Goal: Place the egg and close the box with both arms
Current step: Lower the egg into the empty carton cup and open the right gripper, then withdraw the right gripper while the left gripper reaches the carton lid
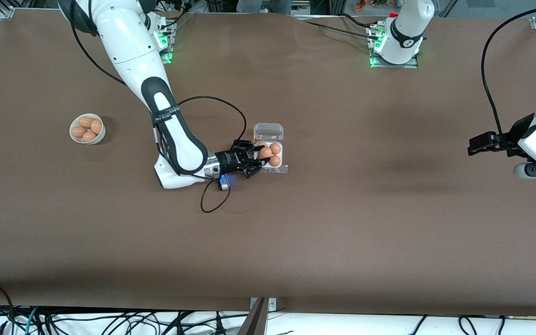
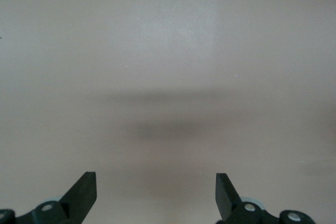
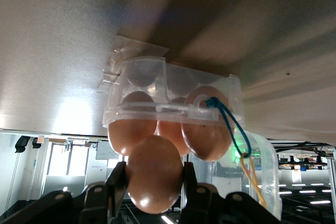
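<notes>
My right gripper (image 1: 259,156) is shut on the egg (image 1: 264,152), an orange-brown one held by its sides just over the box (image 1: 284,169). The box is a small white tray with its clear lid (image 1: 268,131) standing open on the side farther from the front camera. Other eggs (image 1: 275,161) sit in its cups. In the right wrist view the egg (image 3: 155,182) fills the space between the fingers of the right gripper (image 3: 154,172), with the box (image 3: 157,72) and its eggs right beside it. My left gripper (image 1: 472,145) waits open over bare table at the left arm's end; it (image 2: 156,184) holds nothing.
A round white bowl (image 1: 102,136) with four eggs stands toward the right arm's end of the table. A black cable (image 1: 214,204) loops on the table next to the right wrist, nearer the front camera.
</notes>
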You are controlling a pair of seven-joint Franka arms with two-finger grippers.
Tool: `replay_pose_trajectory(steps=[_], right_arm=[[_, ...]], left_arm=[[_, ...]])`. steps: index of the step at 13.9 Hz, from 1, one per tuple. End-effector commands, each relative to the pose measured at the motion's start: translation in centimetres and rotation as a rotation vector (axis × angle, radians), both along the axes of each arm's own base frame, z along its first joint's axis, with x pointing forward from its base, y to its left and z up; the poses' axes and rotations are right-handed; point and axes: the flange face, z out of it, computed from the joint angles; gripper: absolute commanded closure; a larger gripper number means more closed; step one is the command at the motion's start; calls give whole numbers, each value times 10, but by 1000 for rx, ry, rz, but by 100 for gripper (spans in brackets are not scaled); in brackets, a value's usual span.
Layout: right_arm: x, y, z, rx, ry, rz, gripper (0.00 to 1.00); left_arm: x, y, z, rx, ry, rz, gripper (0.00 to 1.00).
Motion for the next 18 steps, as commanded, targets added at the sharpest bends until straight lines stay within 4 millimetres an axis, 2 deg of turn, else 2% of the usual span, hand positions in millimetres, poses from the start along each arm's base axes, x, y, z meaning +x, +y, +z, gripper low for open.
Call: replay_pose_trajectory(steps=[1, 4, 5, 6, 7, 11, 14, 15, 16, 18], right_arm=[[-4, 2, -8, 13, 17, -1, 57], [-8, 8, -12, 20, 30, 1, 50], [-8, 8, -14, 28, 42, -13, 37], [-7, 8, -14, 39, 46, -29, 19], [-6, 8, -15, 39, 59, -41, 11], [3, 10, -3, 51, 42, -45, 9], [24, 8, 25, 45, -20, 6, 9], [39, -6, 34, 25, -53, 15, 8], [51, -19, 43, 4, -87, 23, 0], [61, -35, 56, -78, -155, 94, 0]], left_arm=[[0, -2, 3, -17, 0, -11, 0], [0, -4, 2, -17, 2, -13, 0], [0, -3, 2, -17, 2, -13, 0], [0, -1, 2, -17, 2, -10, 0], [0, -2, 2, -17, 2, -11, 0], [0, -1, 2, -17, 2, -10, 0], [0, -1, 2, -17, 2, -10, 0], [0, -2, 2, -17, 2, -11, 0], [0, -4, 2, -17, 2, -11, 0], [0, -11, 2, -19, 4, -16, 0]])
